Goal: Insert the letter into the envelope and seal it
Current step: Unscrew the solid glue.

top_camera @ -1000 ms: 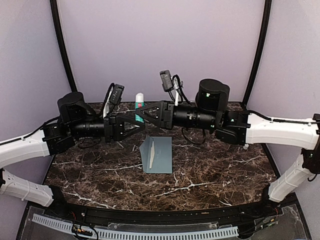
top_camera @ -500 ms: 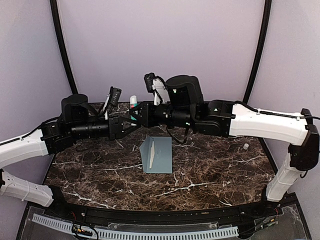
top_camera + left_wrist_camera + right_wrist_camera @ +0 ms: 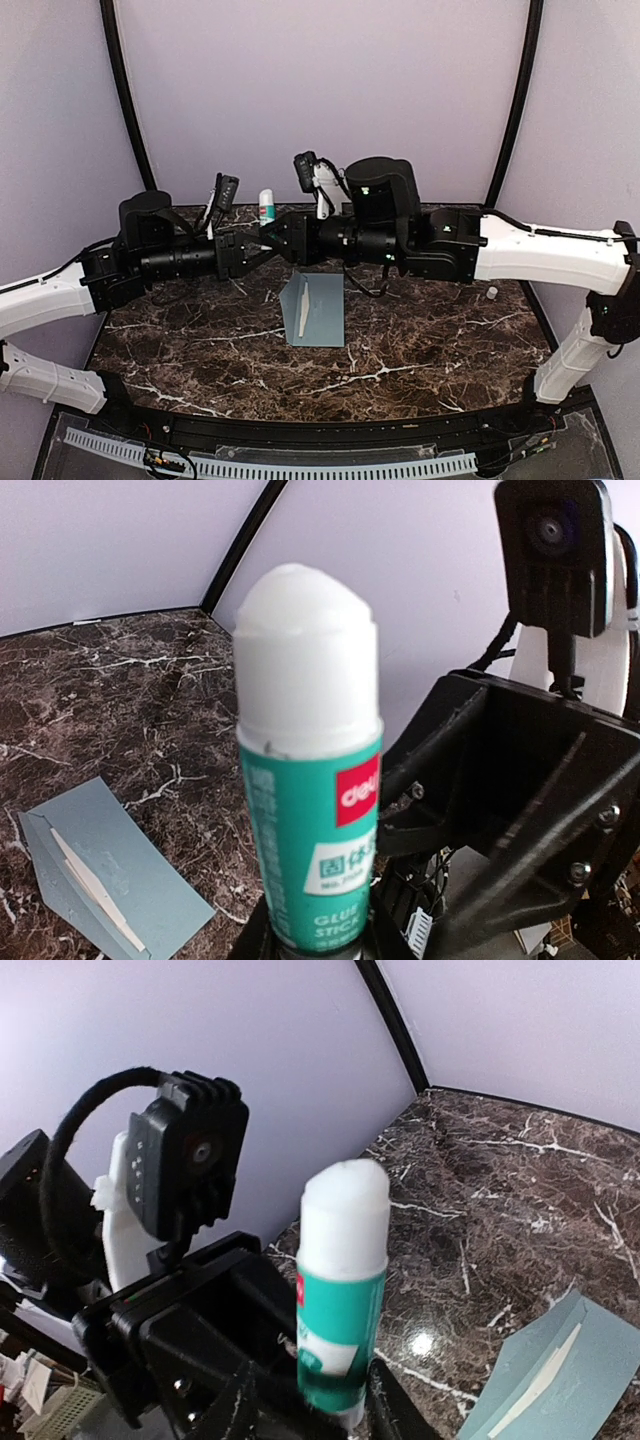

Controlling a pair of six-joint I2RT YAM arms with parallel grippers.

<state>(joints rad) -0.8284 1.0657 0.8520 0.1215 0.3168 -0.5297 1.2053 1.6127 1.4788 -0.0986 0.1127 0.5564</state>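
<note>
Just above the middle of the top view, the two arms are meeting over the dark marble table [image 3: 430, 340]. The left gripper [image 3: 258, 247] is pinching the lower end of an upright glue stick [image 3: 266, 206], whose rounded white tip is pointing up and whose teal label is filling the centre of the left wrist view. The right gripper [image 3: 280, 232] is reaching in from the opposite side, its fingers flanking the stick's base at the bottom of its own view; whether they are pressing on it or standing just clear, I cannot tell. The envelope [image 3: 320, 308] is lying flat on the table at the centre of the frame, below both grippers and untouched, a white strip [image 3: 303, 306] running along its left part.
</note>
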